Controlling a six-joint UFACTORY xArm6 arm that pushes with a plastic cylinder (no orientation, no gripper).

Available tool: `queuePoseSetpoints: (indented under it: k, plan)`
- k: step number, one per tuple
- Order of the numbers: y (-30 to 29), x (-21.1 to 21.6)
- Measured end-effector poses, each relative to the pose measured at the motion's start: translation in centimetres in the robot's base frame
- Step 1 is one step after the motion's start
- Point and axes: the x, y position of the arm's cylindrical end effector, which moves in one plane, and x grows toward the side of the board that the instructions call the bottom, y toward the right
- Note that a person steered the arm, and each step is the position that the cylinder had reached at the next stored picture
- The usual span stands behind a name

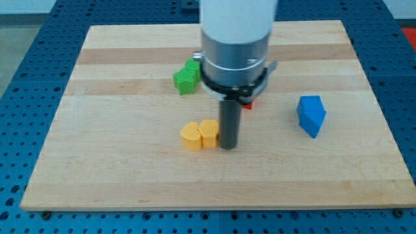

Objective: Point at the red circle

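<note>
The red block (247, 103) shows only as a small sliver behind the arm's grey body, just right of the rod; its shape cannot be made out. My tip (228, 146) rests on the board right next to the right side of two yellow blocks (199, 134). The red sliver lies above and slightly right of the tip.
A green block (187, 77) lies at the upper left of the arm. A blue block (311, 115) lies at the view's right. The wooden board (130, 169) sits on a blue perforated table. The arm's white and grey body hides the board's upper middle.
</note>
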Motion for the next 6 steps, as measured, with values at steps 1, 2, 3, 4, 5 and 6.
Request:
queuePoseSetpoints:
  k: [1,2,3,4,5,6]
  plan:
    - [-2.9,0.0]
    - [-5.5,-0.6]
    - [-4.0,-0.9]
    - [0.6,-1.1]
    - [4.5,-2.2]
    - [8.1,-4.1]
